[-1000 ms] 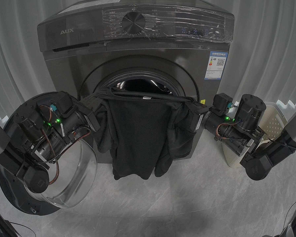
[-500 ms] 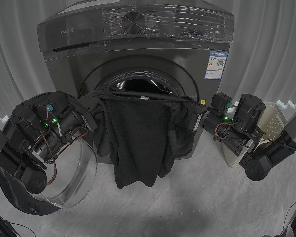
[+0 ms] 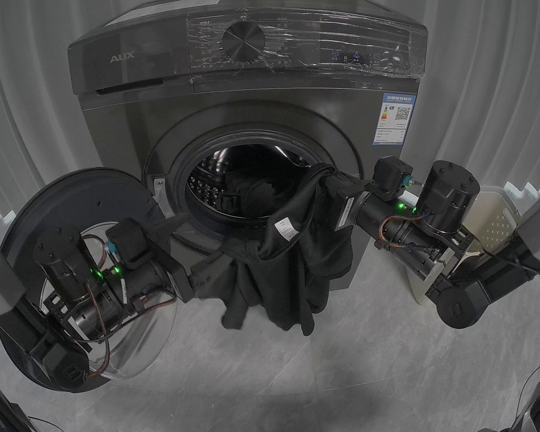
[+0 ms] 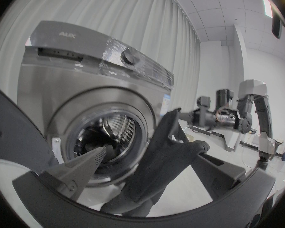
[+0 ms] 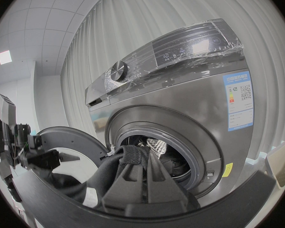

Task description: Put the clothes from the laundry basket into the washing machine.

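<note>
Black garment (image 3: pixel 288 271) slanted from the right hand (image 3: pixel 327 184), clamped on it at the rim of the washing machine (image 3: pixel 252 109), down to the wide-open left hand (image 3: pixel 204 276).

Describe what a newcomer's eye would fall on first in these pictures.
A black garment hangs in front of the open drum of the grey washing machine, pinched at its top by the right end effector near the drum's rim. The left end effector sits lower, beside the garment's hanging folds, with its fingers apart. The round door stands swung open on the machine's left.
</note>
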You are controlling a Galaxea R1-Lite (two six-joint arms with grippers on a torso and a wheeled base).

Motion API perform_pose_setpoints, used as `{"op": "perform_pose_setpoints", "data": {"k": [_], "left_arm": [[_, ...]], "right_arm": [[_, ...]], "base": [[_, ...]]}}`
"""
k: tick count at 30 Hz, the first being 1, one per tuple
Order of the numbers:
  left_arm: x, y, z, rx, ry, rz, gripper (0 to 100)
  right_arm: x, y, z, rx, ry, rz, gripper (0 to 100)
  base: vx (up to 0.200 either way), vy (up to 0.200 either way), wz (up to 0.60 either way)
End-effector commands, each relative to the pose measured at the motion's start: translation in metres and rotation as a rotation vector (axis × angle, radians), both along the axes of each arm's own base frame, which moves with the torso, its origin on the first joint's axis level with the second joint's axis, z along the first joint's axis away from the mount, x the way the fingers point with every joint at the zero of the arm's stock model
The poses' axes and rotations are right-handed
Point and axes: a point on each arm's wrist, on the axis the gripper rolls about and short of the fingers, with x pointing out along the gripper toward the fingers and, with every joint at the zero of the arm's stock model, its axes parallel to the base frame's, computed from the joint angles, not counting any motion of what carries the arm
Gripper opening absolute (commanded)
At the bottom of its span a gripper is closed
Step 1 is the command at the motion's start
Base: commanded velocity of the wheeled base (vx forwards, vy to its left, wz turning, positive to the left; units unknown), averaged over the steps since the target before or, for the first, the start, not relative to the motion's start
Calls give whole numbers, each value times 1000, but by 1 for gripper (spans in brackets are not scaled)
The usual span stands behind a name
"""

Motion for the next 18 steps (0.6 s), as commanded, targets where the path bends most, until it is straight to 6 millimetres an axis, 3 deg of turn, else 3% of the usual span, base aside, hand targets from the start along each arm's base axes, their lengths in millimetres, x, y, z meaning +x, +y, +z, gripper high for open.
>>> {"op": "perform_pose_setpoints", "data": {"k": [1,6,13,18], "left_arm": [[-2,-11,-29,56,101,-45,100],[9,-23,-55,93,172,-57,100],[38,-44,-73,91,166,-60,100],[43,-55,-82,85,181,-80,100]], "right_arm": [[0,9,1,9,-6,20,0],[-6,17,3,16,-12,48,0],[-4,20,1,15,-9,48,0],[-6,23,2,18,-11,58,0]], "base": [[0,0,0],[0,0,0],[0,0,0],[0,0,0]]}}
